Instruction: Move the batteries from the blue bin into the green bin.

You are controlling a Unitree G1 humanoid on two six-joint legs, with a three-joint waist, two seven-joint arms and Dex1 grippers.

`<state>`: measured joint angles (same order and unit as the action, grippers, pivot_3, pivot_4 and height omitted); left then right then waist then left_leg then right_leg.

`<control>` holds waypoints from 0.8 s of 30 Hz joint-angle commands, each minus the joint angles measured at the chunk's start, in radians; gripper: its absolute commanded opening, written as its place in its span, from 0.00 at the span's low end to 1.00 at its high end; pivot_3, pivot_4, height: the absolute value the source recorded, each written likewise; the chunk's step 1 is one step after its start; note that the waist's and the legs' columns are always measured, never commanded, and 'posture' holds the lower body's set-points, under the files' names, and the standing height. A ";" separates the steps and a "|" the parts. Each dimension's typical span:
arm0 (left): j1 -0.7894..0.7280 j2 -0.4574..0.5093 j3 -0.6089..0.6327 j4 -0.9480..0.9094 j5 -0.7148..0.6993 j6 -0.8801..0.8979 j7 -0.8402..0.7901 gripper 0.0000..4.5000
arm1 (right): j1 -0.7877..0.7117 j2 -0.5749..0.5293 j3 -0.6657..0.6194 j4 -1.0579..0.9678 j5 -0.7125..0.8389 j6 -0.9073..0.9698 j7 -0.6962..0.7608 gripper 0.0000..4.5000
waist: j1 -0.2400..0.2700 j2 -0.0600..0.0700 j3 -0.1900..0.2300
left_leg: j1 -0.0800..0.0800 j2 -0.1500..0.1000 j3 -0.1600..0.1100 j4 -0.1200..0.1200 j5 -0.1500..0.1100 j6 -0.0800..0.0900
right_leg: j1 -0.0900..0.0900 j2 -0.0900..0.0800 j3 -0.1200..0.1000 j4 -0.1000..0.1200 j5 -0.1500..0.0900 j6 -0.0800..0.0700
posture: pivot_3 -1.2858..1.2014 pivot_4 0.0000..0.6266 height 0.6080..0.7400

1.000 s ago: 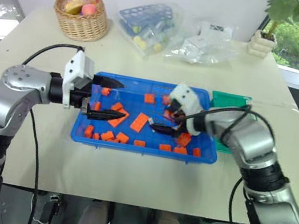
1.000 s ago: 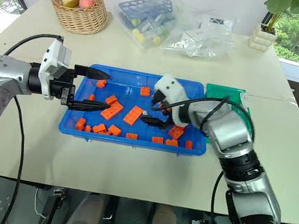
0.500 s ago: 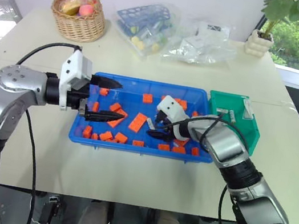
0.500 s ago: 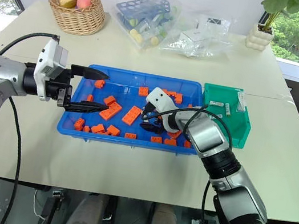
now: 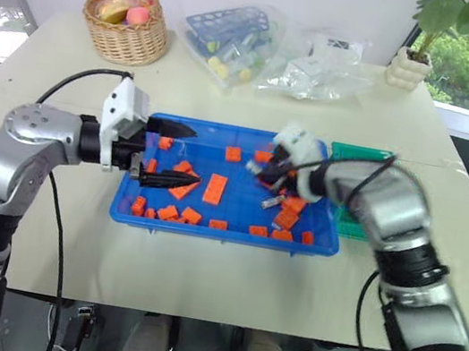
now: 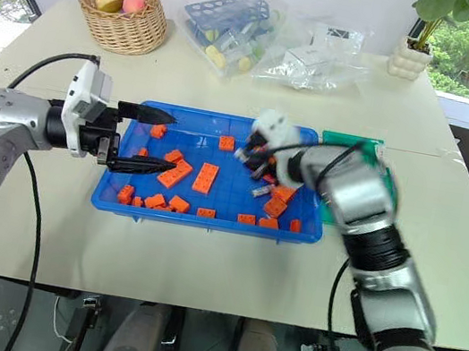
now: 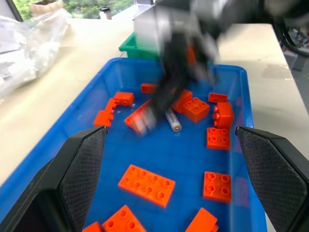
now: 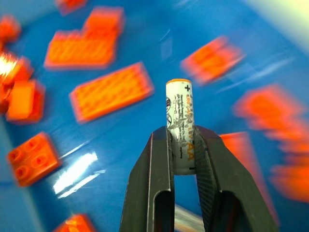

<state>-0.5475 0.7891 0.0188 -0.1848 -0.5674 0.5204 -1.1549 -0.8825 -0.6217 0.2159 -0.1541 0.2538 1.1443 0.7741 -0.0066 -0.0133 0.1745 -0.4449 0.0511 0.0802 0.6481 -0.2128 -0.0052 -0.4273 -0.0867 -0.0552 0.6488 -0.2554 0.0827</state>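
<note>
Battery (image 8: 180, 124), white-labelled AA cell, pinched between the fingers of the right tool (image 8: 182, 145) above the blue bin (image 5: 208, 222). Second battery (image 7: 172, 120) lies on the bin floor among scattered orange bricks (image 5: 214, 189). Left tool (image 5: 168, 154) hovers spread wide, empty, over the bin's left end. Green bin (image 5: 355, 222) sits beside the blue bin, partly hidden by the right arm. Wicker basket (image 5: 128, 30), plastic bags (image 5: 313, 67) and potted plant (image 5: 413, 62) occupy the far tabletop (image 5: 198, 278).

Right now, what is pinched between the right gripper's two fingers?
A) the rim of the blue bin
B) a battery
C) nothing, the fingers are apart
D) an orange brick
B: the right wrist view shows the right gripper closed on a battery that stands up between its fingers, above the blue bin and its orange bricks.
</note>
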 commanded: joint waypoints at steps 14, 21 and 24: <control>-0.089 -0.043 -0.030 0.066 0.041 -0.062 -0.049 1.00 | 0.294 -0.379 -0.250 -0.085 -0.007 -0.046 -0.019 0.45 | -0.006 0.000 0.000 | 0.001 0.000 0.001 0.000 0.000 0.000 | 0.000 0.000 0.000 -0.001 0.000 0.000 | 0.52 0.24 0.97; -0.106 -0.049 -0.038 0.082 0.049 -0.072 -0.063 1.00 | 0.179 -0.351 -0.181 -0.081 0.028 -0.125 0.048 0.68 | -0.006 0.000 0.000 | 0.001 0.000 0.001 0.000 0.000 0.000 | 0.000 0.000 0.001 -0.001 0.000 0.000 | 0.52 0.24 0.97; -0.096 -0.051 -0.034 0.074 0.052 -0.075 -0.064 1.00 | 0.118 -0.292 -0.089 -0.114 0.054 -0.149 0.110 0.68 | -0.007 0.000 0.000 | 0.001 0.000 0.000 0.000 0.000 0.000 | 0.000 0.001 0.000 -0.001 0.000 0.000 | 0.52 0.24 0.97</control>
<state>-0.6317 0.7350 -0.0256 -0.0899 -0.5128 0.4641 -1.2175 -0.7417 -0.9349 0.0833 -0.2227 0.2850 1.0200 0.8488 -0.0141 -0.0133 0.1746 -0.4443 0.0517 0.0804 0.6478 -0.2129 -0.0050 -0.4275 -0.0859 -0.0547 0.6482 -0.2556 0.0826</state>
